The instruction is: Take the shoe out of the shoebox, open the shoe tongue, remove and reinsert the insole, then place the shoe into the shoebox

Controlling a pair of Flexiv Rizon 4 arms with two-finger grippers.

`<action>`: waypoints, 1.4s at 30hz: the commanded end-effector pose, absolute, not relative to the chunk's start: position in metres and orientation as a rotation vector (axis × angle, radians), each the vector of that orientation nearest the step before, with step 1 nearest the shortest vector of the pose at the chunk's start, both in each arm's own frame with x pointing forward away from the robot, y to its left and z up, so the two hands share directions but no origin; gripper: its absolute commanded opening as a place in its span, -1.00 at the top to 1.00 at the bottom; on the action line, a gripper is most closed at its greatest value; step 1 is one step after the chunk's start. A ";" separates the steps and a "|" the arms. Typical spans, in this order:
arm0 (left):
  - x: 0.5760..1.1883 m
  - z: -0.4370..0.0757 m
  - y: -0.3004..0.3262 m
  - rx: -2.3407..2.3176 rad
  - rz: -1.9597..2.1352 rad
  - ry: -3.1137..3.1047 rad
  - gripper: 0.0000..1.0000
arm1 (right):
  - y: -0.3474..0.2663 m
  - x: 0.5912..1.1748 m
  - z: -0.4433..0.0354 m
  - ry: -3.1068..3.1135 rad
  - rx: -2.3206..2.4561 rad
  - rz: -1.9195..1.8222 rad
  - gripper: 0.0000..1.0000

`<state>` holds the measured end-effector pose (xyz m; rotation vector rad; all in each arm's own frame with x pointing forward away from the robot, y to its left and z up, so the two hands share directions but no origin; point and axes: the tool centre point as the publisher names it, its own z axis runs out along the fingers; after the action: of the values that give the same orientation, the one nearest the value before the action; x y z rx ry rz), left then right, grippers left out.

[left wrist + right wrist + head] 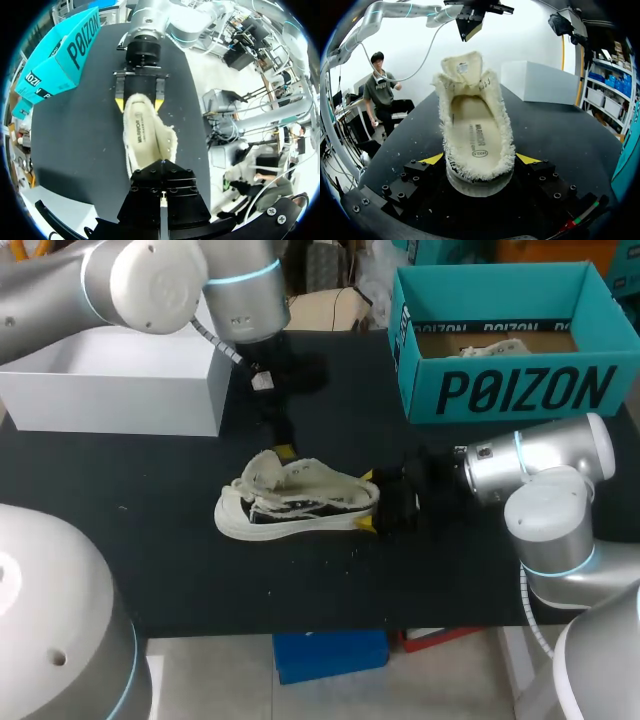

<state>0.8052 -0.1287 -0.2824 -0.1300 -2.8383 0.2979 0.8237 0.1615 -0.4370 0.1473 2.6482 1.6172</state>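
— Where's the shoe (300, 502)?
— Middle of the black table (200, 570): cream canvas, frayed fuzzy edges, white rubber sole. The right gripper (366, 501) pinches its heel between 2 yellow tips (432, 159).
— And the left gripper (471, 25)?
— Near the tongue (462, 67); it is shut and holds nothing. The teal cardboard shoebox (520, 390) sits at the far right corner.

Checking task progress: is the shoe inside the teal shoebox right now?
No, the shoe lies on the black table, outside the shoebox, its heel between the fingers of the right hand.
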 end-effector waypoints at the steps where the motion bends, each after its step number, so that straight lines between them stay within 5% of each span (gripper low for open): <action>1: 0.812 -0.295 -0.133 -0.121 0.301 -2.744 1.00 | 0.161 0.825 -0.439 2.649 0.149 1.616 1.00; 42: 0.806 -0.384 -0.166 -0.059 0.237 -2.745 1.00 | 0.161 0.825 -0.439 2.649 0.149 1.616 1.00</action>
<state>0.8069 -0.1614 -0.3763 -0.0603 -2.7454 0.2384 0.8238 0.1615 -0.4370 0.1475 2.6483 1.6171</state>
